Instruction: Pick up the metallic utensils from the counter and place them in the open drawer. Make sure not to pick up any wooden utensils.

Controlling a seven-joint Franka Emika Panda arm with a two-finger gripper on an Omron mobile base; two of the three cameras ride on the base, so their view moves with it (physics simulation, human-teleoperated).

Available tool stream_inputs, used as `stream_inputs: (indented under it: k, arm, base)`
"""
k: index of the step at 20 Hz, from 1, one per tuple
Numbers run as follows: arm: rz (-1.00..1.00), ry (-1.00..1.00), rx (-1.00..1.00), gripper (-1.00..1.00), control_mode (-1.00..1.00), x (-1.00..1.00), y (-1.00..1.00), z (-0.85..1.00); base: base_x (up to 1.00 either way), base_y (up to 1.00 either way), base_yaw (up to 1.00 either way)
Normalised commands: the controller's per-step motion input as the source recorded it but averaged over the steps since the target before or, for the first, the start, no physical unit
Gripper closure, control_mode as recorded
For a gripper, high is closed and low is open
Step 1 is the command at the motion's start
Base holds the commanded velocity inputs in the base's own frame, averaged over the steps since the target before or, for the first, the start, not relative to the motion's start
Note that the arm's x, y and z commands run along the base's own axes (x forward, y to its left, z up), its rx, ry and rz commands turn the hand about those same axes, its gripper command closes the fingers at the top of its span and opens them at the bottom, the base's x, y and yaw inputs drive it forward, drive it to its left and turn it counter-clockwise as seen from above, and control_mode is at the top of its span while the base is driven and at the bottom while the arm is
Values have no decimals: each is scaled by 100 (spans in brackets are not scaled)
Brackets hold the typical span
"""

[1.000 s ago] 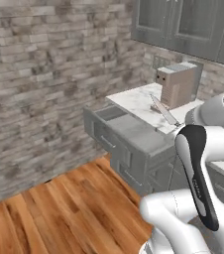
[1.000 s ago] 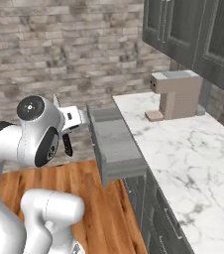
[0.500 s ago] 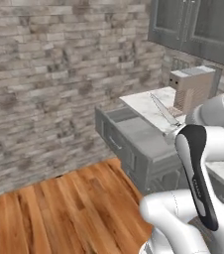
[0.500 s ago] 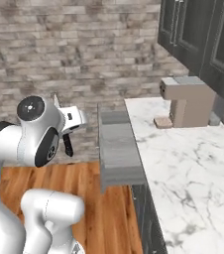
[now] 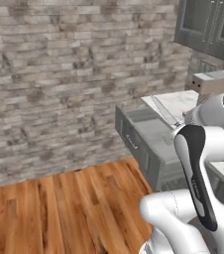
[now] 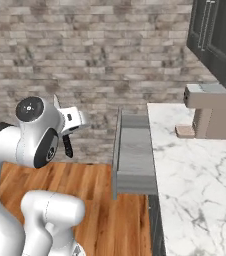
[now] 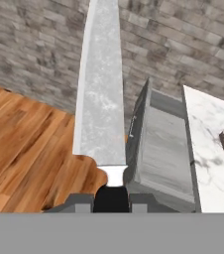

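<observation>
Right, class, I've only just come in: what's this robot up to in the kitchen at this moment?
The white robot arm is carrying a knife, a metal one with a silver blade and black handle, clamped between its gripper fingers with the blade pointing away from the hand. It is out over the wooden floor, to one side of the open drawer, and not above it yet. The drawer stands pulled out beside the marble counter, where a coffee machine sits. Dropping the knife into the drawer looks like the next step.
</observation>
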Motion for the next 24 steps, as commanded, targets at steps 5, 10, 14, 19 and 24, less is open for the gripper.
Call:
stream_inputs:
  k: [5,10,14,19,24]
  arm:
    - [0,0,0,100,100,0,0,0]
    - [0,0,0,100,100,0,0,0]
    - [0,0,0,100,100,0,0,0]
    - [0,0,0,100,100,0,0,0]
    - [0,0,0,100,100,0,0,0]
  base:
    - [34,-43,28]
    - [11,-49,23]
    - [9,-28,11]
    - [40,-20,1]
    - [37,-18,0]
